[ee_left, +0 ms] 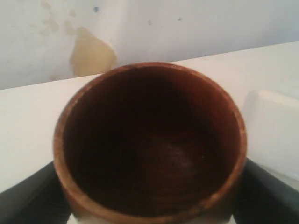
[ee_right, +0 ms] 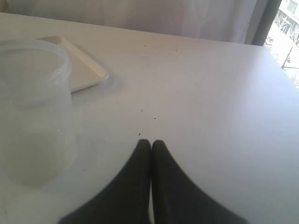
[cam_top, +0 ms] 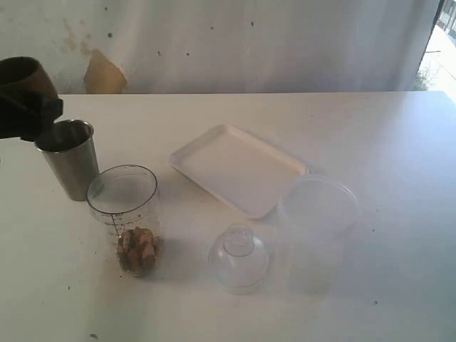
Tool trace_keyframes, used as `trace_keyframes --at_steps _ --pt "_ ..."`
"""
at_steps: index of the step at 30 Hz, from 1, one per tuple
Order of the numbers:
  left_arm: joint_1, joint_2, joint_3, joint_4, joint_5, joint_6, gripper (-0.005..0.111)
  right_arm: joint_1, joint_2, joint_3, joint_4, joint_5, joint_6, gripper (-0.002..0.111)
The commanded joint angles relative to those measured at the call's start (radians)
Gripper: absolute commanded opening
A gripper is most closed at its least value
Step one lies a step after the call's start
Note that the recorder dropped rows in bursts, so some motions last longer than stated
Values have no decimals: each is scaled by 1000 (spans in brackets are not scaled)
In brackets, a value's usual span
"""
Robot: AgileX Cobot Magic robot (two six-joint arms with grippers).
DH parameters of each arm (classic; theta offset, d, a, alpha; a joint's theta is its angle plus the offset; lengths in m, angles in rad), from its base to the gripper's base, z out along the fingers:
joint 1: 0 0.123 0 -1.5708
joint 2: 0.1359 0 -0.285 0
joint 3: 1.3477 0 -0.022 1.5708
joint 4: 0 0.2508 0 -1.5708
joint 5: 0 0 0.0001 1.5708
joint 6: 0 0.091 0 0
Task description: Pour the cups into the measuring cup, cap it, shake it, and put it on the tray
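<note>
Matte black right hand (ee_right: pixel 151 142), smooth tapered fingers (ee_right: pixel 133 186)

Cups, total two: one steel tumbler (cam_top: pixel 69 158), one wooden cup (cam_top: pixel 21 80). Measuring cup (cam_top: pixel 127 203): one. Tray (cam_top: pixel 239 169): one. Frosted tub (cam_top: pixel 315 231): one. Clear domed lid (cam_top: pixel 239 258): one. Brown pieces (cam_top: pixel 137 251) inside measuring cup: too clustered to count.
</note>
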Motion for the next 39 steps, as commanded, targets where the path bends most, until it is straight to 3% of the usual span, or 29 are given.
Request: trace_keyframes --at_steps 1,7,12,14,19,24,31,39 --pt "25 -55 -8 2 122 2 0 -3 0 5 -4 -3 -2 0" --pt "219 -62 66 4 68 -25 0 -3 0 5 -4 -3 -2 0" --pt "423 35 157 13 -267 -7 0 -3 0 5 -4 -3 -2 0" --pt "466 101 166 12 -358 -1 0 -3 0 5 -4 -3 -2 0" --pt "473 293 166 -24 -436 208 0 -3 0 5 -4 -3 -2 0" --pt "473 480 145 -312 -557 408 0 -3 0 5 -4 -3 -2 0" --pt "473 678 25 -297 -636 423 0 -3 0 5 -4 -3 -2 0" --pt "450 830 -198 -207 -650 414 0 -3 0 5 -4 -3 -2 0"
